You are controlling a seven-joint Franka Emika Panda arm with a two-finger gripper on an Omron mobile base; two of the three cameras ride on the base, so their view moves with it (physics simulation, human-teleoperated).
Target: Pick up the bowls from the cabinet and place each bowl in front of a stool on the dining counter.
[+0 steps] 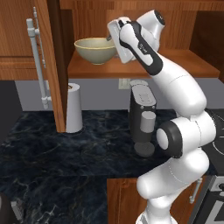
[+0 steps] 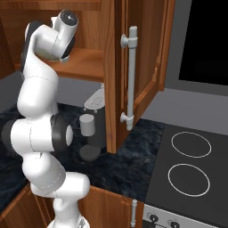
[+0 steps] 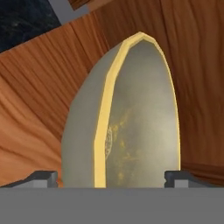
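**Mia:** While the arm is up at the cabinet [image 1: 131, 65], which step is it on?

**Ben:** Getting the first bowl. The tan bowl [image 1: 95, 50] with the yellow rim sits on the shelf inside the open cabinet. In the left base view it is at about eleven o'clock from the middle of the picture.

**Mia:** Is the hand holding it?

**Ben:** I don't think so. The hand [image 1: 114, 38] is right beside the bowl, at its three o'clock side. In the hand view the two dark fingers [image 3: 41, 178] are spread wide, one at seven o'clock and one at five o'clock. The bowl [image 3: 131, 127] is big in that view, between them and just ahead.

**Mia:** Do the fingers touch the rim?

**Ben:** I can't tell. They look very near, but nothing is pinched.

**Mia:** What about the other bowl?

**Ben:** I don't see it here. So I think the job is only starting.

**Mia:** What should come next?

**Ben:** My guess is the hand goes a little closer, so one finger is inside the rim and one is outside. Then the fingers squeeze. After that the bowl must lift up and come out without bumping the open door [image 1: 50, 65] or the gray machine [image 1: 142, 118] on the counter [image 1: 57, 157] below.

**Mia:** What could go wrong?

**Ben:** The bowl is round and smooth, so it might slip or slide back.
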